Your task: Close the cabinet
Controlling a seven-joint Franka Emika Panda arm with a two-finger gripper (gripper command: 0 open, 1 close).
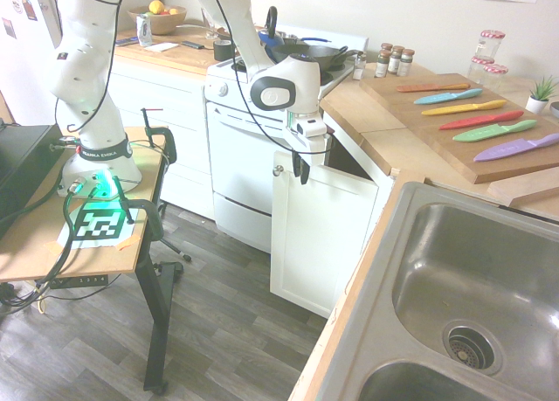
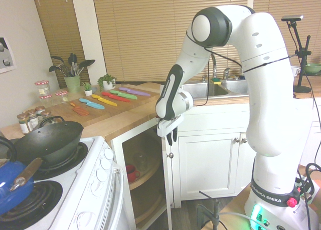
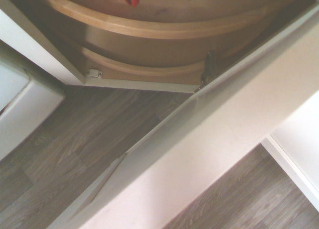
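Note:
The white cabinet door (image 1: 319,235) stands partly open, hinged on its right and swung out toward the oven, with a dark gap behind its top edge. Its small silver knob (image 1: 278,169) sits near the free top corner. My gripper (image 1: 301,169) hangs at the door's outer face, just right of the knob and level with the top edge, fingers together and holding nothing. From the other side the door (image 2: 168,190) shows edge-on, and the gripper (image 2: 172,137) is just above the knob (image 2: 171,155). The wrist view looks down along the door (image 3: 209,154) to its hinge (image 3: 207,72).
Inside the cabinet are round wooden shelves (image 2: 143,175) with a red cup (image 2: 131,172). The white oven (image 1: 240,156) stands left of the door, with a wok (image 1: 310,56) on top. A board with coloured knives (image 1: 472,113) and the sink (image 1: 463,287) lie to the right.

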